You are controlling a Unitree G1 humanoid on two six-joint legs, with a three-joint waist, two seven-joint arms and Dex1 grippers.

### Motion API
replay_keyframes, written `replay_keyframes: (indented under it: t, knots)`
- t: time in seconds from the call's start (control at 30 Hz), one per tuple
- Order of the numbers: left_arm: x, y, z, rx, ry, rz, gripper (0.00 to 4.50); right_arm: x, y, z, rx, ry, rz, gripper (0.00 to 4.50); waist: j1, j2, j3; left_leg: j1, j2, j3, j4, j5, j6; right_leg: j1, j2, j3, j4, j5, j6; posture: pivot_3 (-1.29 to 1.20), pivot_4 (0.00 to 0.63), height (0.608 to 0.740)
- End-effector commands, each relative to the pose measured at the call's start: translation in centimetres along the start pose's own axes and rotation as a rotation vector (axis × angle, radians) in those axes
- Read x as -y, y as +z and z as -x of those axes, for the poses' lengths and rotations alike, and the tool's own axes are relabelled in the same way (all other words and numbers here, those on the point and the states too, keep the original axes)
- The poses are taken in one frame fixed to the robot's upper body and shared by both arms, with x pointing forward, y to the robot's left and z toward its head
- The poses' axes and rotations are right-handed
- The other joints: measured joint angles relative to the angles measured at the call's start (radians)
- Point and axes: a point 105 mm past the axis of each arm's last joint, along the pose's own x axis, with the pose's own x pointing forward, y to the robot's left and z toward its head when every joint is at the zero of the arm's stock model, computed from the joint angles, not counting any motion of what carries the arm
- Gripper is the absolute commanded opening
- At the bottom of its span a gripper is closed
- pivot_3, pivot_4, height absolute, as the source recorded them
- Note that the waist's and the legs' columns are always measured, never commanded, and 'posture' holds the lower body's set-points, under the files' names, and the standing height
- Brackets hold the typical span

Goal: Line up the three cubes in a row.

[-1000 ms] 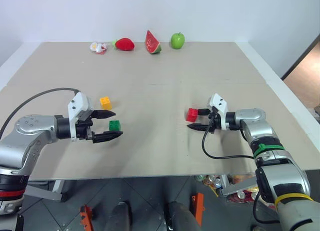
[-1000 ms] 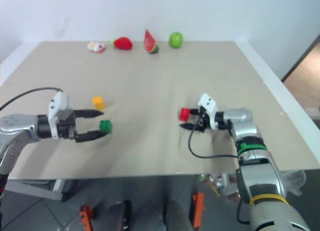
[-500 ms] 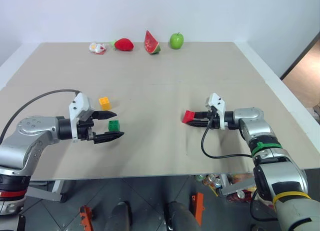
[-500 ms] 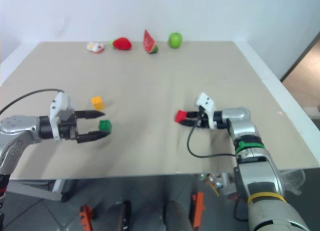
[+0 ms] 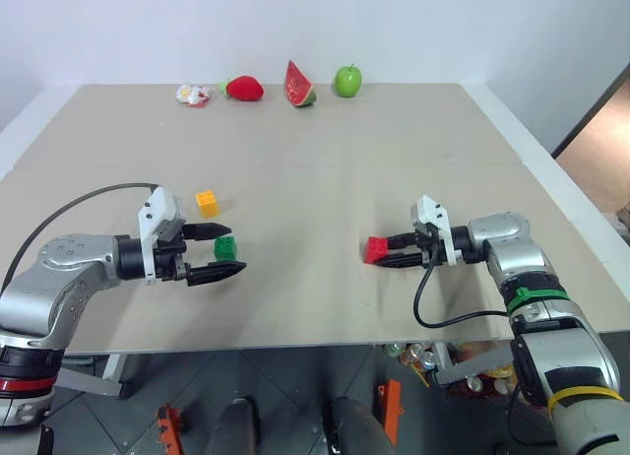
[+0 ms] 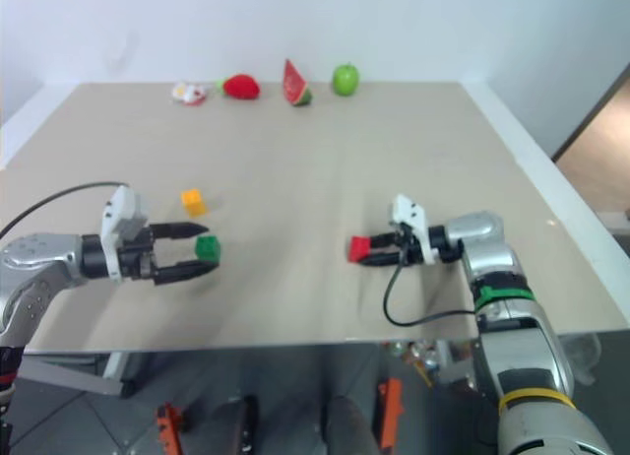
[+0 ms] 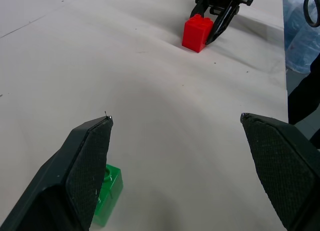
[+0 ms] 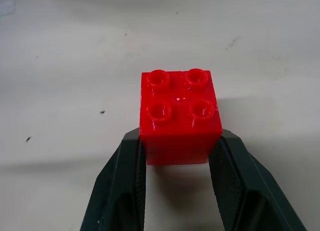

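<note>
Between my right gripper's (image 8: 179, 156) clamped fingers, the red studded plastic cube's (image 8: 179, 113) lower half is hidden; at nine o'clock, my left gripper (image 5: 220, 251) gapes, half-covering the green studded plastic cube (image 7: 106, 203).

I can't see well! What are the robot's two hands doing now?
Left gripper: open, holding nothing, fingers raised near the green cube.
Right gripper: shut on the red cube.

- Desk (image 5: 325, 179) centre: bare between green cube (image 5: 225, 247) and red cube (image 5: 376, 249).
- Far edge: toy fruit row (image 5: 285, 84), well apart.
- Yellow cube (image 5: 207, 202): just behind left tool (image 5: 223, 250).
</note>
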Motion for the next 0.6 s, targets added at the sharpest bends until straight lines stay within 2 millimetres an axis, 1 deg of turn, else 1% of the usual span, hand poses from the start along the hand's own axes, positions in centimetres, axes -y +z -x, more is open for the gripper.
replay_keyframes:
  t: [0.03, 0.1, 0.4, 0.6]
  knots:
    - [-0.1, 1.3, 0.8, 0.032, 0.017, -0.027, 4.24, 0.1, -0.1, 1.5, -0.006, -0.005, 0.002, 1.21, 0.000, 0.000, 0.000, 0.000, 0.000, 0.000, 0.000, 0.000, 0.000, 0.000, 0.000, 0.000, 0.000, 0.000, 0.000, 0.00, 0.150, 0.740]
    - [0.0, 1.5, 0.8, 0.042, 0.014, -0.017, 4.24, 0.0, -0.2, 1.6, -0.012, 0.006, 0.003, 1.21, 0.000, 0.000, 0.000, 0.000, 0.000, 0.000, 0.001, 0.000, 0.000, 0.001, 0.000, 0.000, 0.000, -0.001, -0.001, 0.00, 0.150, 0.740]
    - [-0.1, 1.7, 0.9, 0.050, 0.024, -0.008, 4.24, -0.8, 0.5, 0.5, -0.001, 0.094, 0.028, 1.21, 0.000, 0.000, 0.000, 0.000, 0.000, 0.000, 0.002, 0.000, 0.000, 0.001, 0.000, 0.000, 0.000, -0.001, -0.001, 0.00, 0.150, 0.740]
    - [-0.2, 1.7, 1.0, 0.055, 0.030, -0.003, 4.24, -1.0, 0.3, 0.7, -0.017, 0.102, 0.031, 1.21, 0.000, 0.000, 0.000, 0.000, 0.000, 0.000, 0.002, 0.000, 0.000, 0.001, 0.000, 0.000, 0.001, -0.001, -0.001, 0.00, 0.150, 0.740]
